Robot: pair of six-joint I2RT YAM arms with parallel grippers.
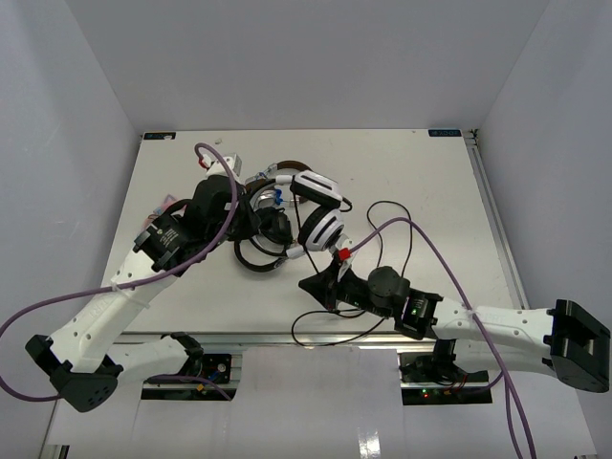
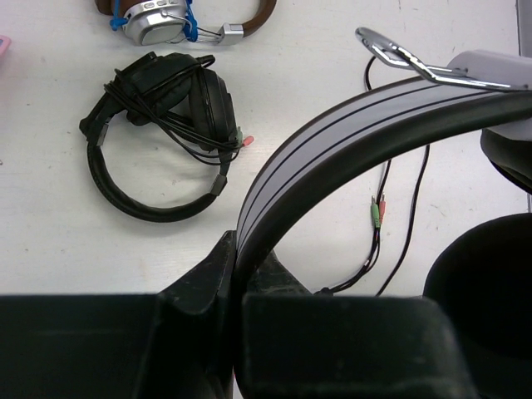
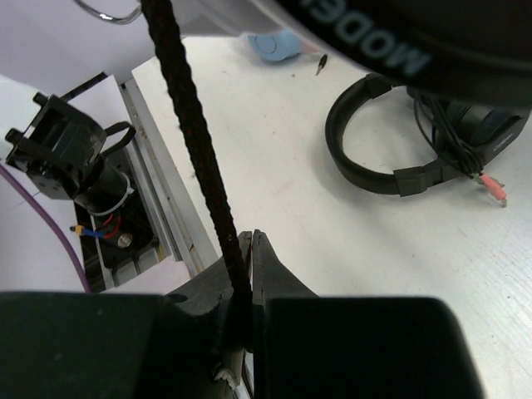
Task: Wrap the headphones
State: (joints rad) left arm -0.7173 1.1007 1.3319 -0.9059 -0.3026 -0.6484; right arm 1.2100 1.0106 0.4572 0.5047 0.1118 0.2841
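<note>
Right pincer (image 3: 249, 249) pinches the cable (image 3: 193, 116) near the table edge (image 3: 176, 179); left pincer (image 2: 235, 258) clamps the headband (image 2: 349, 125).

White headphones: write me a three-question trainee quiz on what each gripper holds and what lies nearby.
1. True or false: the left gripper is shut on the white headphones' headband.
2. The right gripper pinches: A) the black cable; B) an ear pad; C) nothing.
3. What colour is the band of the silver headphones?
Key: 1 true; 2 A; 3 brown.
</note>
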